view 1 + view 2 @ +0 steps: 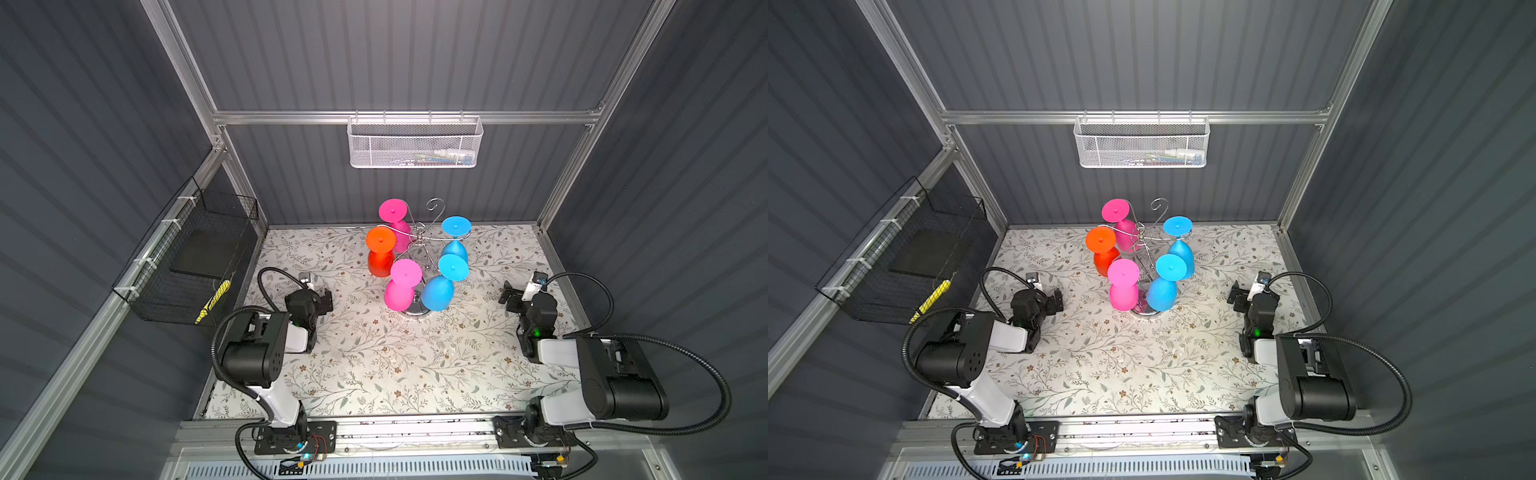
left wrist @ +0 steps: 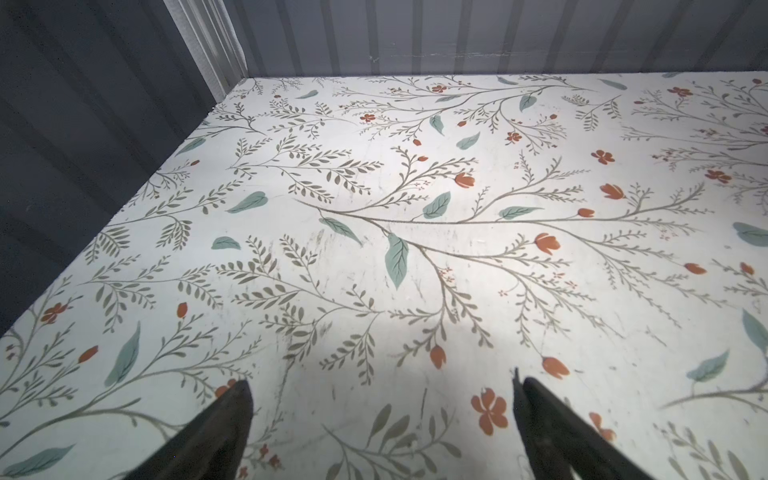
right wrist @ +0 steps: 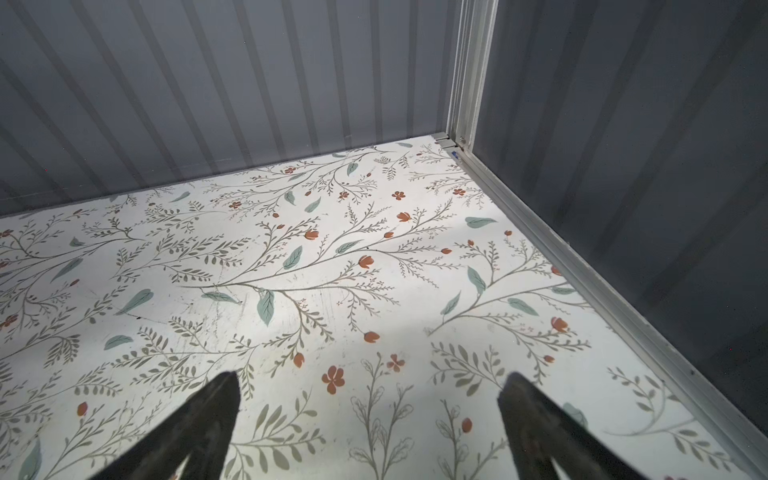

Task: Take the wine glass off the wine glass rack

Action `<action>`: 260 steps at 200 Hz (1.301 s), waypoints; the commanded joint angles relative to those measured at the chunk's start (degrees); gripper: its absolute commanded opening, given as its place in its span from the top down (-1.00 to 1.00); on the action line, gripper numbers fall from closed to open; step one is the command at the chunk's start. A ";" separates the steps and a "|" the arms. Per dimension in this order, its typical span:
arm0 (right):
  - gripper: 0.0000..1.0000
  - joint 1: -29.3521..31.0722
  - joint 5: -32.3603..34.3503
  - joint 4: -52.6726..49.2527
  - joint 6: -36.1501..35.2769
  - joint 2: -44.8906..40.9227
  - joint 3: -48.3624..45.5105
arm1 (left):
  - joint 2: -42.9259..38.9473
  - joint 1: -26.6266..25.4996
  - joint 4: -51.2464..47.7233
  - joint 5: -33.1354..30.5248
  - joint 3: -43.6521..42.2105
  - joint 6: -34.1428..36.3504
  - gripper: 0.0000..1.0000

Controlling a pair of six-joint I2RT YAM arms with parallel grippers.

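The wine glass rack (image 1: 420, 238) stands near the middle of the surface's far edge. Five glasses hang from it upside down, and the pink wine glass (image 1: 401, 286) and the blue wine glass (image 1: 439, 291) are on the side nearest me. Nothing is off yet, so as I judge it the whole job is ahead: reach, grip, lift clear. My left gripper (image 1: 327, 300) sits low by the left edge and my right gripper (image 1: 509, 296) by the right edge, both well apart from the rack, jaws spread wide and empty. The floral surface (image 1: 374, 365) is otherwise bare. Dark ribbed walls enclose it, with a white mesh basket (image 1: 415, 145) on the far wall and a black wire basket (image 1: 195, 257) on the left.
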 commanded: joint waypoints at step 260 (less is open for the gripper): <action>-0.98 0.21 -2.48 -9.65 -1.52 -10.03 1.62 | -11.60 0.07 -21.46 -0.63 6.80 -1.39 -1.00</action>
